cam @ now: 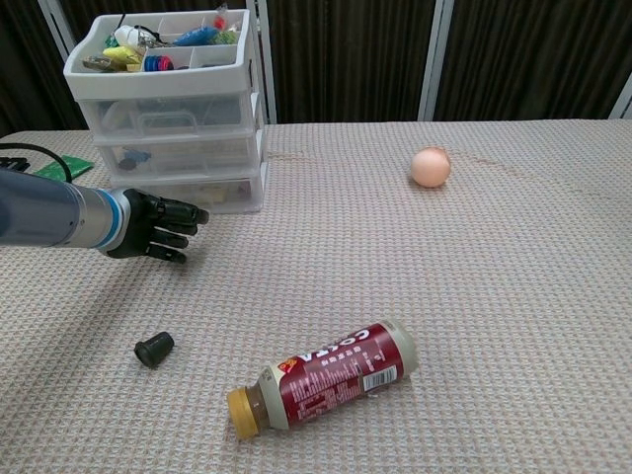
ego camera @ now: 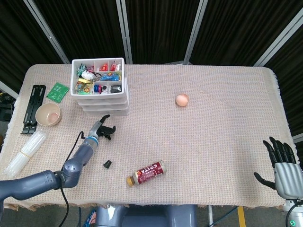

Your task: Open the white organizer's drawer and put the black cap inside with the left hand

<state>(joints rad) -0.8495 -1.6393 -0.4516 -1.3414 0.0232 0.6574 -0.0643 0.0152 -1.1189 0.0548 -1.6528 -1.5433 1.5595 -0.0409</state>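
The organizer stands at the table's far left, drawers closed. The left hand hovers just before its bottom drawer, fingers spread, holding nothing. The right hand rests open, empty. The cap lies on the table nearer the robot than the left hand.

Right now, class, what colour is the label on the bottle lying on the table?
Dark red, on the bottle; clearest in the chest view.

The bottle lying on its side carries "COSTA" in white letters on its red label. Its smaller print cannot be read.
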